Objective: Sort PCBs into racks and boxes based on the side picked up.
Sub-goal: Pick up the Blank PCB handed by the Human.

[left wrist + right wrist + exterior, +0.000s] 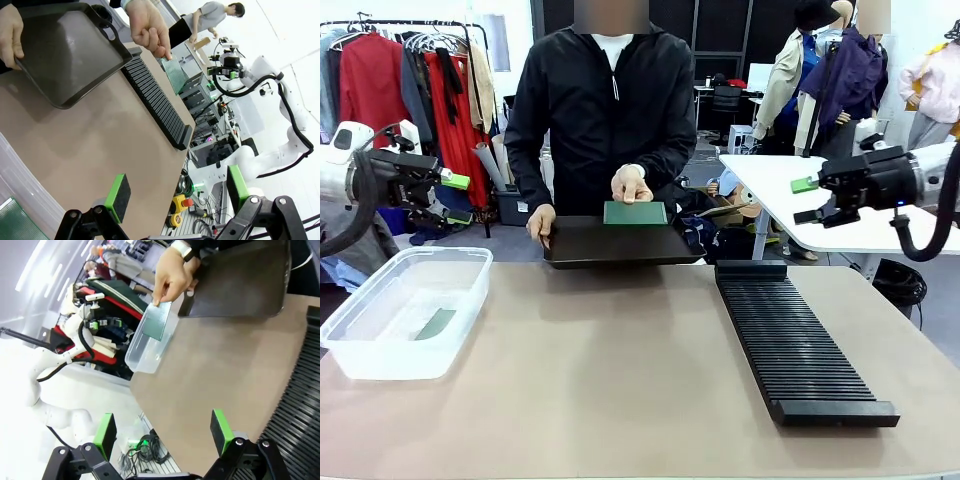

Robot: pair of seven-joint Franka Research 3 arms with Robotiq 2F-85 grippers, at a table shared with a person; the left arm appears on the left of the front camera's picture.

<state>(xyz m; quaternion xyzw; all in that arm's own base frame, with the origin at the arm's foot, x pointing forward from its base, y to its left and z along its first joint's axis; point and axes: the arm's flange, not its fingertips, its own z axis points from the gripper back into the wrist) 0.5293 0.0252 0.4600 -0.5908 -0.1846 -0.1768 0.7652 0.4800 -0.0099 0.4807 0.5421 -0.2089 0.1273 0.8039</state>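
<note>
Tan worktable spans the foreground, 6 o'clock. Clothes rack hung with red and grey garments, 10 o'clock. White round-cornered table, 3 o'clock. Dark wall panels, 12 o'clock; 1 black office chair below. Grey floor. Light bright, even.

Left gripper, right gripper raised at sides, jaws wide apart

You had one thin green rectangular circuit board pinched upright in the person's hand at the table's far edge. A second green board lay flat inside the clear plastic tub at left, and the long black slotted rack lay at right.
</note>
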